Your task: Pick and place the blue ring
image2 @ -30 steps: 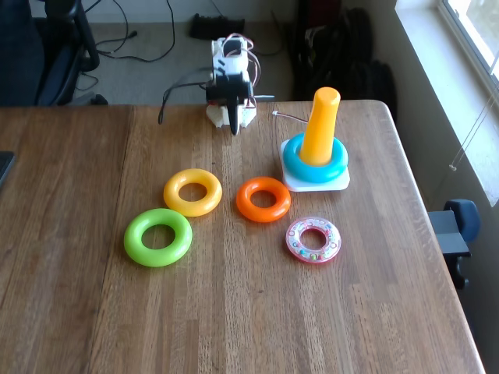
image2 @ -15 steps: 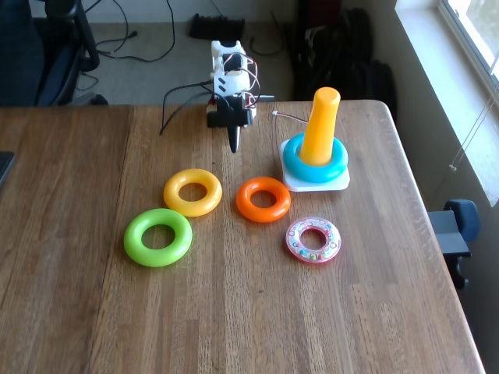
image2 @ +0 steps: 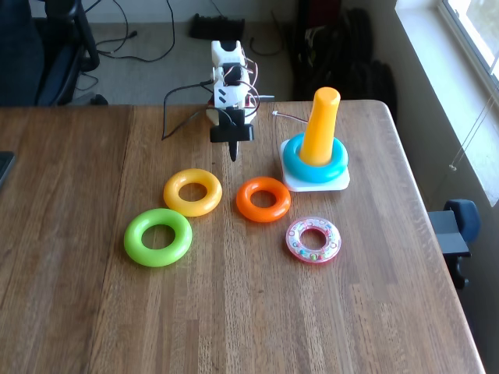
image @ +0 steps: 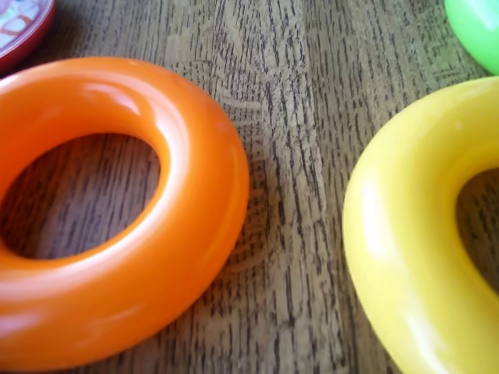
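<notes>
The blue ring [image2: 315, 174] lies around the orange peg [image2: 321, 125] on a white base [image2: 334, 184] at the back right of the table in the fixed view. My gripper [image2: 232, 154] points down at the table's back middle, its black fingers together with nothing between them. It hangs to the left of the peg and just behind the gap between the yellow ring [image2: 192, 192] and the orange ring [image2: 263, 199]. In the wrist view the orange ring [image: 117, 210] sits close at the left and the yellow ring [image: 413, 234] at the right.
A green ring [image2: 158, 237] lies at the front left and a pink transparent ring [image2: 313, 240] at the front right. Their edges show in the wrist view's corners, green ring [image: 475, 27] and pink ring [image: 23, 27]. Cables run behind the arm's base [image2: 226, 54].
The arm has unfolded from its base and reached forward. The gripper tip has come down the fixed view toward the yellow and orange rings. No ring has moved.
</notes>
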You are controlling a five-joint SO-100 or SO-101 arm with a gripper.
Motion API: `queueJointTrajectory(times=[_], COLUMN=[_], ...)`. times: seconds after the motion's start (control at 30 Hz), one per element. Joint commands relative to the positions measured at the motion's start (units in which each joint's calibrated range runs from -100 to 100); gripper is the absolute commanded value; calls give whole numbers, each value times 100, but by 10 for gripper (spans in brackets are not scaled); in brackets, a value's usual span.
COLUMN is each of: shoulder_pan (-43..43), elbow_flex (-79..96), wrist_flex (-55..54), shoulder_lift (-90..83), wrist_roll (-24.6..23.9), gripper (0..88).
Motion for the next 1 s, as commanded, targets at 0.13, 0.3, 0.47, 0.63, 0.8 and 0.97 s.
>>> queueJointTrajectory(times=[0.13,0.3,0.47,0.63,0.8,0.97], shoulder_pan=[60,68,184,684,952,974], elbow_flex=[-154,-145,-145,-145,-145,-145], wrist_flex=[-67,-67,-67,-75,-75,-75], shoulder_lift=[-32,-32,-32,-23,-32,-32], wrist_roll=[117,117,117,112,117,117], gripper=[21,21,20,21,21,22])
